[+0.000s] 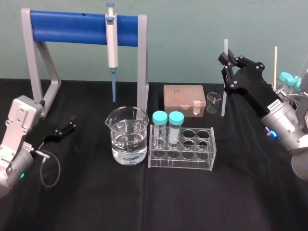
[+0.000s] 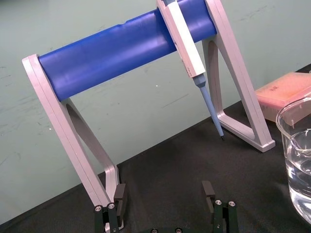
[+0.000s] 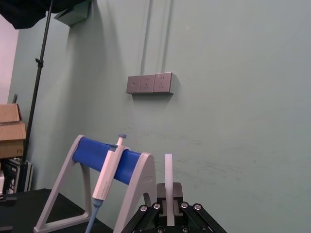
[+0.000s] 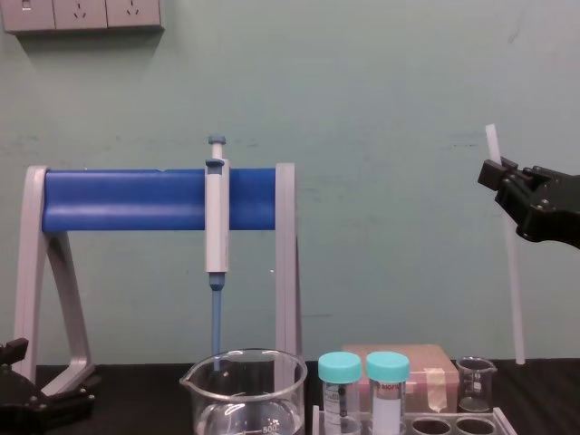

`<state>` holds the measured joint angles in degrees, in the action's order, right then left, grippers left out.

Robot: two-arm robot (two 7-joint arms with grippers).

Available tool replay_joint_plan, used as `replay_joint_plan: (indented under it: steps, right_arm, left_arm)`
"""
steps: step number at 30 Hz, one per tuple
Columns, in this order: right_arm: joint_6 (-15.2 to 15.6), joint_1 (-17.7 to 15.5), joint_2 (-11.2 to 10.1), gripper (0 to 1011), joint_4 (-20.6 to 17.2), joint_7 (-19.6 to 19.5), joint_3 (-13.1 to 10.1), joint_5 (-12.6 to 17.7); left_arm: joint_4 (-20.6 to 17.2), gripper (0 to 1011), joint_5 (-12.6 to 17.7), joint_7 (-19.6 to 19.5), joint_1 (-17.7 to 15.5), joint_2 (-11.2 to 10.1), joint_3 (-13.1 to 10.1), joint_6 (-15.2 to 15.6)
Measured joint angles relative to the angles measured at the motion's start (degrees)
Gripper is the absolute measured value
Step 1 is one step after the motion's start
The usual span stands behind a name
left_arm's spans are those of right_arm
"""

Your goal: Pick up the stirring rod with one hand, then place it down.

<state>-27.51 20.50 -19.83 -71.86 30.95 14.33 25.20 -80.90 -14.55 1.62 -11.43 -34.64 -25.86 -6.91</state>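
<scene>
My right black two-fingered claw [image 1: 225,60] pinching long translucent white stirring rod [image 1: 223,96] near its top. Rod upright, hanging below claw, lower end just beside small clear glass beaker [image 1: 212,102] on black worktop [image 1: 144,197]. Left claw [image 1: 70,126] parked well apart, fingers spread.

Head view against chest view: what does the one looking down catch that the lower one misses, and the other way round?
Head view alone: the black table top spread out and every hole of the clear plastic tube rack. Chest view alone: white wall sockets above. Both: the right gripper shut on the long translucent white stirring rod, the left gripper open at the far left, the blue-barred grey stand with its hanging white pipette, the large glass beaker, two teal-capped tubes.
</scene>
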Motion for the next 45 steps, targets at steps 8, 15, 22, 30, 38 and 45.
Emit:
replay_joint_plan:
  steps: [8,15,22,30,38,45]
  right_arm:
    - [-0.1,0.1,0.0,71,0.0,0.0,0.1,0.0]
    - [-0.2,0.1,-0.1,71,0.0,0.0,0.2,0.0]
    - [-0.2,0.1,-0.1,71,0.0,0.0,0.2,0.0]
    - [-0.3,0.2,-0.1,71,0.0,0.0,0.2,0.0]
    - [-0.3,0.2,-0.1,71,0.0,0.0,0.2,0.0]
    - [-0.3,0.2,-0.1,71,0.0,0.0,0.2,0.0]
  left_arm:
    - [0.0,1000,0.0,0.0,0.0,0.0,0.0,0.0]
    - [0.0,1000,0.0,0.0,0.0,0.0,0.0,0.0]
    - [0.0,1000,0.0,0.0,0.0,0.0,0.0,0.0]
    - [0.0,1000,0.0,0.0,0.0,0.0,0.0,0.0]
    - [0.0,1000,0.0,0.0,0.0,0.0,0.0,0.0]
    - [0.0,1000,0.0,0.0,0.0,0.0,0.0,0.0]
